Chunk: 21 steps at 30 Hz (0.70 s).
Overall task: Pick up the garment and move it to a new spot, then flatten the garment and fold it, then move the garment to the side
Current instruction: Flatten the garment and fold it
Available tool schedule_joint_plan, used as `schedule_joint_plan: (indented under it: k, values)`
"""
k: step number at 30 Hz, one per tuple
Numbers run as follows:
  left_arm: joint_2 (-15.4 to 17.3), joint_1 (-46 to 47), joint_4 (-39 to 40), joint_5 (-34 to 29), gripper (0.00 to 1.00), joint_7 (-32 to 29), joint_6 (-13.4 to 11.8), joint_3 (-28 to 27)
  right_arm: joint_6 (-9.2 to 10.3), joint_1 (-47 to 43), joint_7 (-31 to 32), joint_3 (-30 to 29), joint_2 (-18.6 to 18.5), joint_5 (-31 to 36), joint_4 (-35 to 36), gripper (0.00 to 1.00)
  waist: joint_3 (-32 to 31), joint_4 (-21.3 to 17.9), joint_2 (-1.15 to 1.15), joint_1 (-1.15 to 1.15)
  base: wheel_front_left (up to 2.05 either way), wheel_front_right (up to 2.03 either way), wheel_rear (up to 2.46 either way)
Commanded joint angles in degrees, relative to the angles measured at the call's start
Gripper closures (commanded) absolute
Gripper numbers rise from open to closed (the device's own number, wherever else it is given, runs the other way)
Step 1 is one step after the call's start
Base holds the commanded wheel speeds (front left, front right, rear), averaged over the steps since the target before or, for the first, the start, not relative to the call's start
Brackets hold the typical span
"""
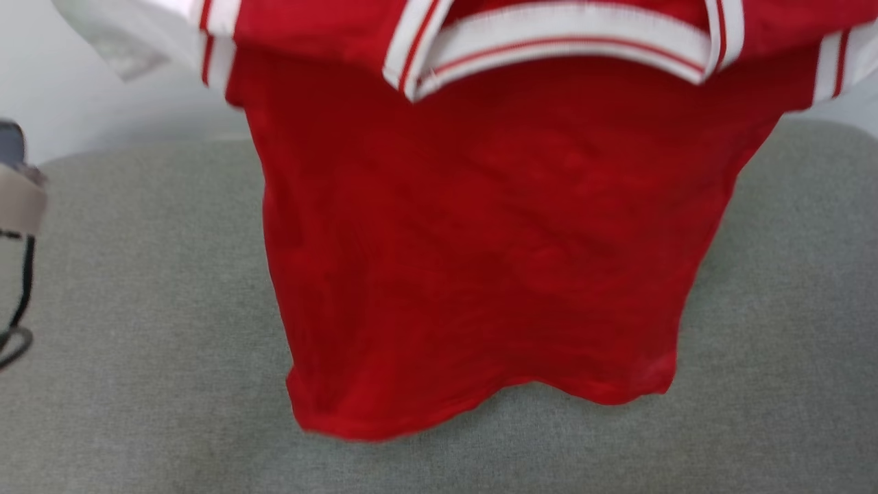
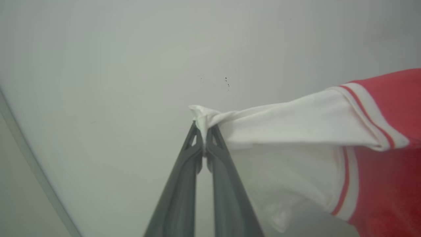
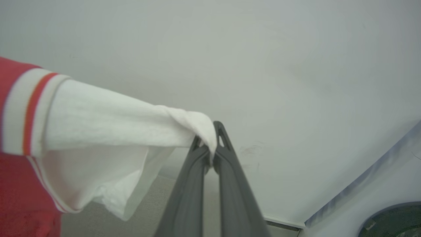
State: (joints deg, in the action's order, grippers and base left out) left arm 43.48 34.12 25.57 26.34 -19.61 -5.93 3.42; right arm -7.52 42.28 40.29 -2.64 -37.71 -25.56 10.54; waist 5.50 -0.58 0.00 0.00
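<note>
The garment [image 1: 480, 233], a red T-shirt with white sleeves and striped collar, hangs spread in the air in the head view, its hem just above the grey cushioned surface [image 1: 137, 343]. In the left wrist view my left gripper [image 2: 204, 126] is shut on the tip of one white sleeve [image 2: 283, 128], which stretches away to the right. My right gripper [image 3: 210, 140] in the right wrist view is shut on the tip of the other white sleeve [image 3: 108, 121], pulled taut to the left. The chest side with lettering is hidden.
A pale wall [image 1: 82, 116] stands behind the grey surface. A beige and dark object with a black cable [image 1: 17, 226] sits at the left edge of the head view. A dark round thing [image 3: 394, 220] shows at the lower right of the right wrist view.
</note>
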Motion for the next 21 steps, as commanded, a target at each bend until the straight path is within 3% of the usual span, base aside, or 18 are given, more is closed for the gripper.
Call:
schedule_joint_plan:
  k: [1, 10, 21]
  values:
    - [0.17, 1.41, -0.76, 0.16, 1.00, 0.17, 0.27, -0.04, 0.06, 1.63, -0.45, 0.19, -0.29, 0.51, -0.72, 1.00, 2.04, -0.47, 0.00, 0.00, 0.00, 0.00, 0.00]
    - [0.01, 19.03, -11.53, -0.09, 1.00, 2.62, 4.87, 2.58, 0.06, 18.29, -3.54, 4.11, 0.01, 3.57, -8.39, 1.00, 13.03, -0.82, 0.00, 0.00, 0.00, 0.00, 0.00]
    - [-5.66, 48.69, -31.90, -4.97, 1.00, 8.56, 9.64, 9.61, 0.06, 42.14, -10.57, 7.19, 1.83, 10.81, -23.06, 1.00, 26.75, 1.54, 0.00, 0.00, 0.00, 0.00, 0.00]
